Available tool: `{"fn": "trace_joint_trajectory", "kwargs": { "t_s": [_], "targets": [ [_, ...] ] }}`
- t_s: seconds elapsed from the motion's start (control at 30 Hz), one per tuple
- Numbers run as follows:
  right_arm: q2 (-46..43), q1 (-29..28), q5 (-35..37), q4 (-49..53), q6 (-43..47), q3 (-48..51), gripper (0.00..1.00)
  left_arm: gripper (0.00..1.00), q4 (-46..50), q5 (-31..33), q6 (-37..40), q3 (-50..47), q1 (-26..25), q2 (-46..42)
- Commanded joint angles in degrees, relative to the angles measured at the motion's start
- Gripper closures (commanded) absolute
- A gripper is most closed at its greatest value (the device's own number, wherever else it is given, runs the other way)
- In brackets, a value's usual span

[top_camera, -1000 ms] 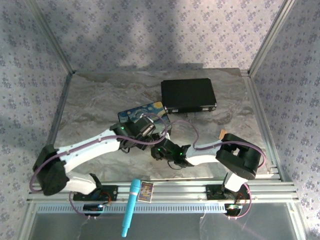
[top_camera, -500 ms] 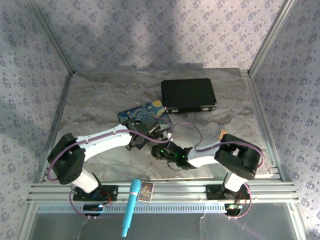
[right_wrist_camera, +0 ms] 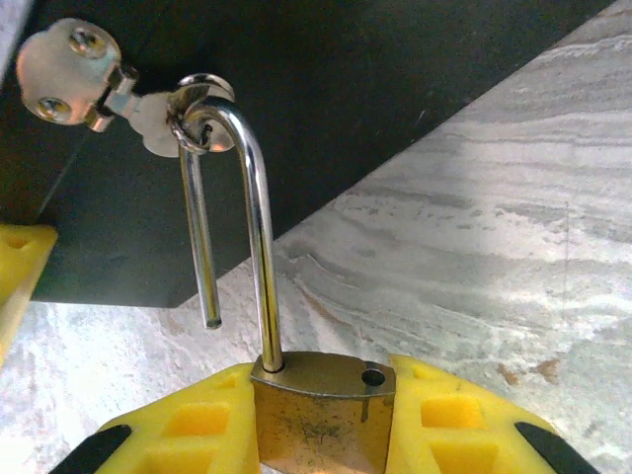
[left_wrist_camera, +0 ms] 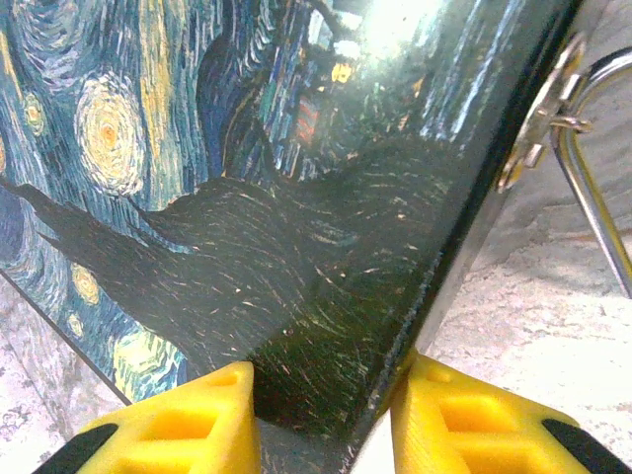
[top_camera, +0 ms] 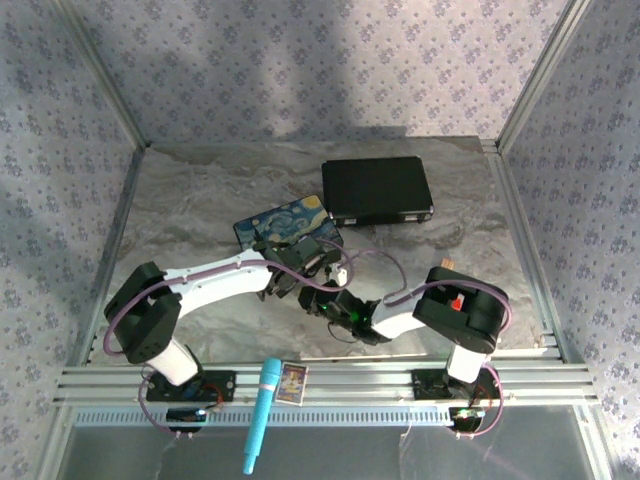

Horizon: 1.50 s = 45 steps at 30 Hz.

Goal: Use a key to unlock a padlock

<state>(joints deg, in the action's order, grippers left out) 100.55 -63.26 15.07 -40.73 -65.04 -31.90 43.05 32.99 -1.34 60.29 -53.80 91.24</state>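
Observation:
The brass padlock [right_wrist_camera: 321, 420] sits upright between the yellow fingers of my right gripper [right_wrist_camera: 324, 383], which is shut on its body. Its silvery shackle [right_wrist_camera: 252, 197] stands open: one leg hangs free of the body, and the loop passes through the ring of the box's clasp [right_wrist_camera: 193, 114]. My left gripper [left_wrist_camera: 326, 380] is shut across a corner of the starry-night painted box [left_wrist_camera: 247, 197], with the shackle [left_wrist_camera: 592, 197] at the right edge. From above, both grippers meet at the near edge of the box [top_camera: 285, 222]. The key is out of view.
A black case [top_camera: 377, 190] lies behind and to the right of the painted box. A light blue pen-like stick [top_camera: 262, 410] and a small card [top_camera: 292, 381] rest on the front rail. Patterned walls enclose the marble table [top_camera: 180, 200].
My left gripper has come down on the box corner and closed on it, its arm swinging forward and to the right. The right gripper kept its hold on the padlock and barely moved.

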Motion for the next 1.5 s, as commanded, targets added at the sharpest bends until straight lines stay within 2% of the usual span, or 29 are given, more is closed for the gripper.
{"fn": "trace_joint_trajectory", "kwargs": {
  "t_s": [0.0,0.43,0.87,1.0,1.47],
  "targets": [
    [3.98,1.15,3.13,-2.87,-4.31,0.45,0.86,0.71,1.20,-6.04,1.35,-4.20,0.45,4.41],
    [8.33,1.80,5.67,-9.22,-5.98,-1.58,0.90,0.72,0.41,-6.93,3.05,-5.25,-0.34,4.19],
    [9.22,3.75,7.23,-16.04,-6.60,-0.08,0.91,0.72,-0.50,-7.51,3.85,-5.80,-0.60,4.53],
    [9.23,3.67,9.60,-16.60,-6.72,0.38,0.91,0.72,-0.51,-7.79,4.12,-6.06,-0.52,4.56],
    [12.61,6.28,4.63,-28.74,-10.32,3.83,0.92,0.72,-0.53,-8.27,4.14,-6.16,0.28,4.21]
  ]
}}
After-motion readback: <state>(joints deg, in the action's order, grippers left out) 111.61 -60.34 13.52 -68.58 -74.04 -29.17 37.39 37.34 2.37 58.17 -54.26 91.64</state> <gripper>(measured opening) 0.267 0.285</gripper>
